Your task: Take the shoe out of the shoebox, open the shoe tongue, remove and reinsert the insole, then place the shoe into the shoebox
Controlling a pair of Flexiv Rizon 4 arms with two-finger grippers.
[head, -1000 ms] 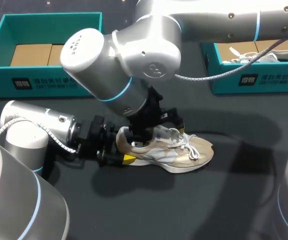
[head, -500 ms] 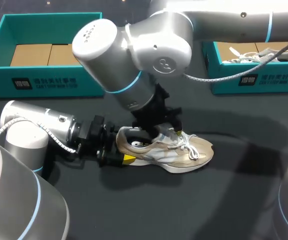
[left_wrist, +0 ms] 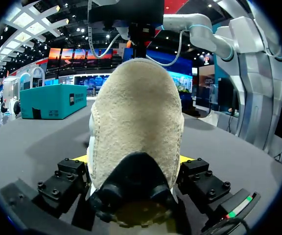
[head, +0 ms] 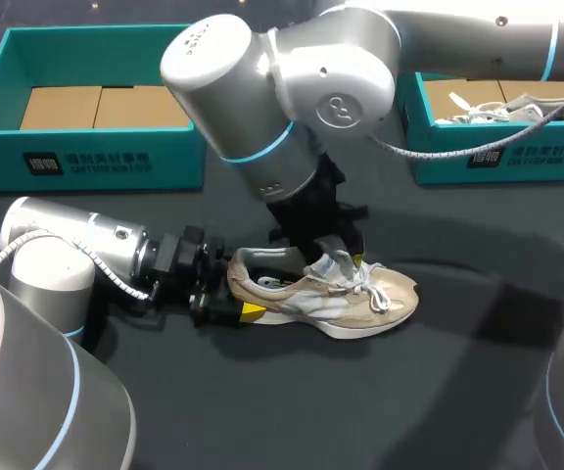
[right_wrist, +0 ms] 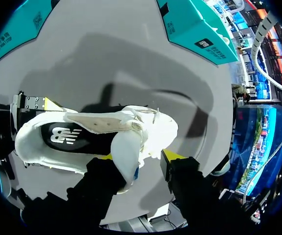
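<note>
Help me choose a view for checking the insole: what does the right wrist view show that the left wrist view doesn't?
Only right wrist: the dark insole inside the shoe, and the tongue against one finger of the right claw. Only left wrist: the back of the heel head-on, with its black tab. Both: the shoe, the left claw gripping the heel, the table, a teal box.

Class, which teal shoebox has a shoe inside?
The right shoebox: a white shoe lies inside. The left shoebox holds only brown cardboard.
</note>
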